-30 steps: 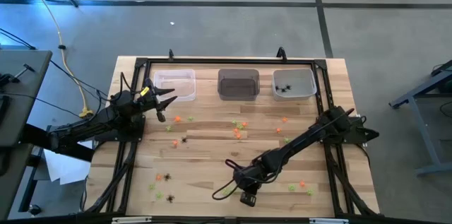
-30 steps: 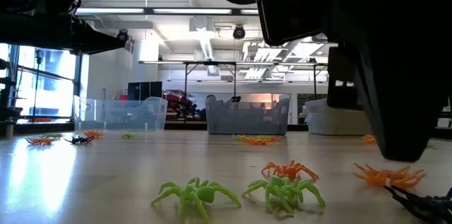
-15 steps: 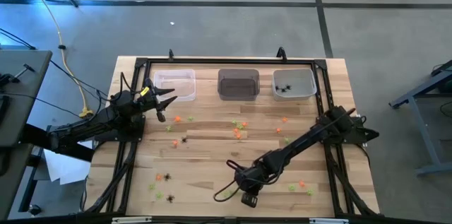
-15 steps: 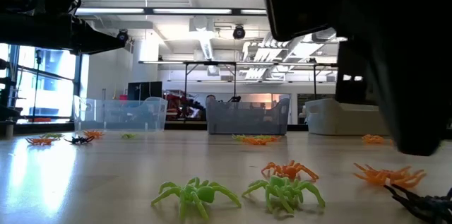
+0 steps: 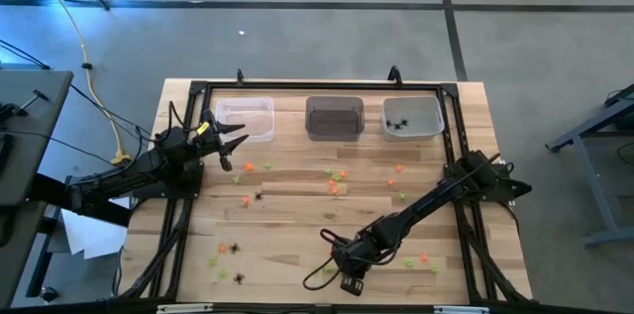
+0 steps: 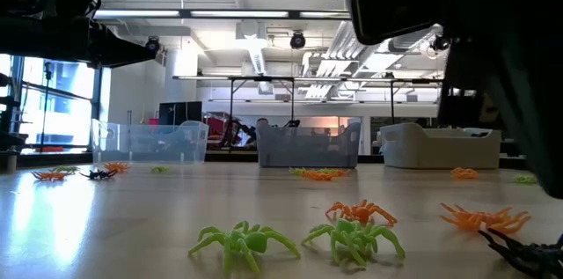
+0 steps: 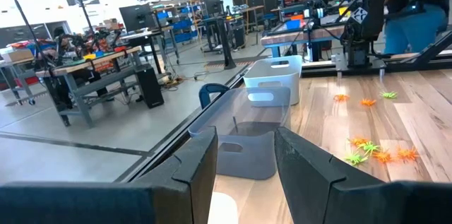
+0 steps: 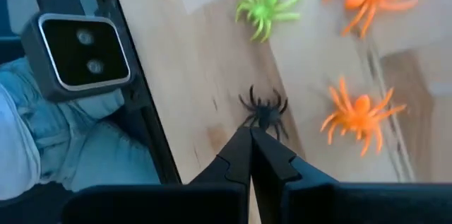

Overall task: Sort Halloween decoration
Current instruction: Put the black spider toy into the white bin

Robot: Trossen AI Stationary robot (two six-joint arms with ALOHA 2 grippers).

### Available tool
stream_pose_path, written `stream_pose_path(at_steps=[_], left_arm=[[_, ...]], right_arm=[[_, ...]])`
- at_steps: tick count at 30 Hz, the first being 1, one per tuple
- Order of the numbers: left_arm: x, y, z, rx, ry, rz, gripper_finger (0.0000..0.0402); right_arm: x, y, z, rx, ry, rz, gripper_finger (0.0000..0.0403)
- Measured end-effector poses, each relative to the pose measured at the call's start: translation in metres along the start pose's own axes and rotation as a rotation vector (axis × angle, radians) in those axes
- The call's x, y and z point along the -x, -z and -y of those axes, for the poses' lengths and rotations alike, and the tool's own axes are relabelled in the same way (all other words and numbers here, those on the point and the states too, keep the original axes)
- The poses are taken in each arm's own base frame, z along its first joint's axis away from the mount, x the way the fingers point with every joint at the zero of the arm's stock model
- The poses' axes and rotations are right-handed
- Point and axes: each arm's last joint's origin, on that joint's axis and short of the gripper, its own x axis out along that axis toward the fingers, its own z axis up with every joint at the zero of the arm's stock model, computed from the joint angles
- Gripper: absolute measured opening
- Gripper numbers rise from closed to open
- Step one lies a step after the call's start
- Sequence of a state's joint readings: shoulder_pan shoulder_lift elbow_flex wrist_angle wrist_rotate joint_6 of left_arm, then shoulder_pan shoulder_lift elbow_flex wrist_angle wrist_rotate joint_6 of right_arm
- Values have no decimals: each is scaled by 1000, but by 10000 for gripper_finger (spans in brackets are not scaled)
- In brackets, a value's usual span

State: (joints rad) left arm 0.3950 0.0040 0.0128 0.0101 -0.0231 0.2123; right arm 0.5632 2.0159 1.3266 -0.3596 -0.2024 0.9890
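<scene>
**Desk:** Where was the right gripper (image 5: 344,266) when the shot was taken?

**Photographer:** Low over the near edge of the wooden table (image 5: 297,245), close to the middle. Its wrist camera showed both fingers (image 8: 240,155) pressed together with nothing between them. A black spider (image 8: 265,113) lay flat on the wood just beyond the fingertips; whether they touched it could not be told.

**Desk:** How was that spider lying?

**Photographer:** Belly down, legs splayed all round, body axis running roughly in line with the closed fingers. Two orange spiders (image 8: 357,116) and a lime-green spider (image 8: 263,8) lay farther out, also flat, legs fanned.

**Desk:** And the left arm?

**Photographer:** The left gripper (image 5: 234,142) hung above the table just beside the clear bin (image 5: 246,118) at the far left, fingers (image 7: 308,172) spread apart and empty.

**Desk:** The rest of the decorations?

**Photographer:** Scattered. Orange and green pieces (image 5: 337,180) clustered mid-table, more sat near the left front corner (image 5: 228,250), and black spiders (image 5: 398,124) were already in the white bin (image 5: 412,106) on the far right. The grey bin (image 5: 334,117) stood between the other two. At table height, green spiders (image 6: 244,242) and an orange one (image 6: 361,212) sat upright on their legs.
</scene>
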Motion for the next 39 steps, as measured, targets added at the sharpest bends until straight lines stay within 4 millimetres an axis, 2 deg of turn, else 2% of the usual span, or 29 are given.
stream_pose_path(at_steps=[7,16,21,24,28,32,39], left_arm=[[0,0,0,0,0,0,131],[0,0,0,0,0,0,131],[0,0,0,0,0,0,131],[0,0,0,0,0,0,131],[0,0,0,0,0,0,131],[0,0,0,0,0,0,131],[0,0,0,0,0,0,131]], right_arm=[[1,-3,-5,37,-44,33,1],[2,-7,-1,125,63,159,1],[9,-13,0,121,97,225,6],[14,-17,-2,132,89,271,34],[17,-19,-6,173,60,300,94],[16,-18,-6,116,35,272,141],[13,-9,-10,9,-36,162,156]])
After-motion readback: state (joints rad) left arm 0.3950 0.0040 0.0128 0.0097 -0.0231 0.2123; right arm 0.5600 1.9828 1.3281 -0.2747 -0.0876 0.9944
